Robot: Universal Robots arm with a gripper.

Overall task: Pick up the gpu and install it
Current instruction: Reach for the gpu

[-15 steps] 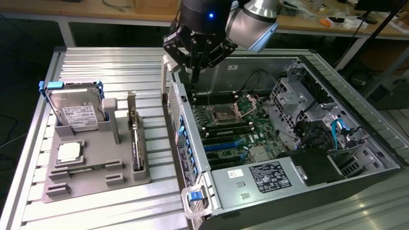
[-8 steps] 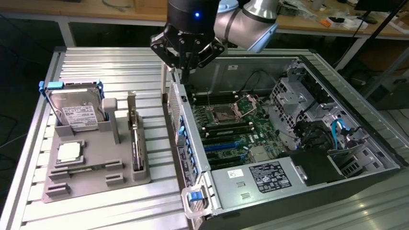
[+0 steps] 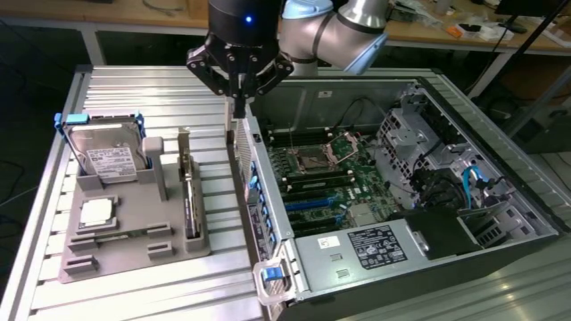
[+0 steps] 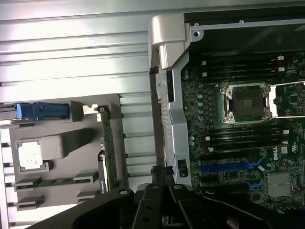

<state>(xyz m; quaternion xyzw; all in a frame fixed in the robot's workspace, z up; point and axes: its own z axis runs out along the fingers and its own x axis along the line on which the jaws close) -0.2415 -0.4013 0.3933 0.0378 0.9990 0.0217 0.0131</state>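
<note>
The tool [image 3: 239, 112] hangs at upper centre, over the case [image 3: 308, 100] wall; it appears closed narrow, empty. The gpu [image 3: 189, 194] stands edgewise in the grey holder [image 3: 143, 234], lower left.

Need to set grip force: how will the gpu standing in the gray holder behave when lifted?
The gpu is a thin board standing on edge in the gray holder, so probably stiff and light, but fragile if squeezed on its components. Held by a narrow slot, it may bind or tip if pulled off vertical.
</note>
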